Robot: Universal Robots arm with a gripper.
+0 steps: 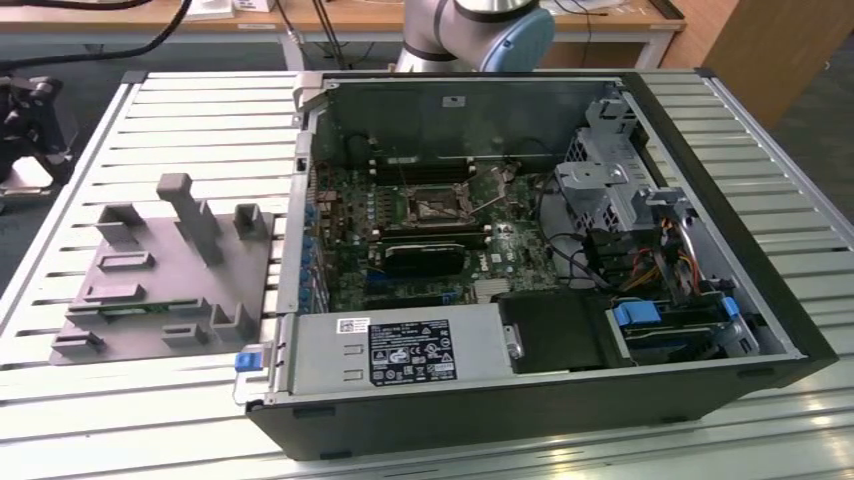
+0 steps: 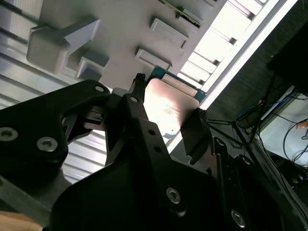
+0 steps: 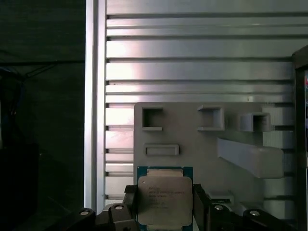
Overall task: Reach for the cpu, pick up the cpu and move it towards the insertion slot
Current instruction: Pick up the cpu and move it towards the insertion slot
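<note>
Silvery metal with faint print tops the cpu (image 3: 164, 192). In both wrist views you see it pinched at two opposite edges by the gripper's (image 3: 163, 204) black fingers (image 3: 129, 204), over the grey plastic tray (image 3: 192, 144). The exterior view shows you the shiny-framed insertion slot (image 1: 434, 206) inside the open computer case (image 1: 534, 410), to the exterior view's right of the tray.

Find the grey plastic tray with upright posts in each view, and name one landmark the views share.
Exterior view: the grey tray lies on the exterior view's left, beside the computer case.
First wrist view: the grey tray spreads beyond the cpu.
Second wrist view: the grey tray lies behind the cpu.
Shared landmark: the slatted table beneath it.
</note>
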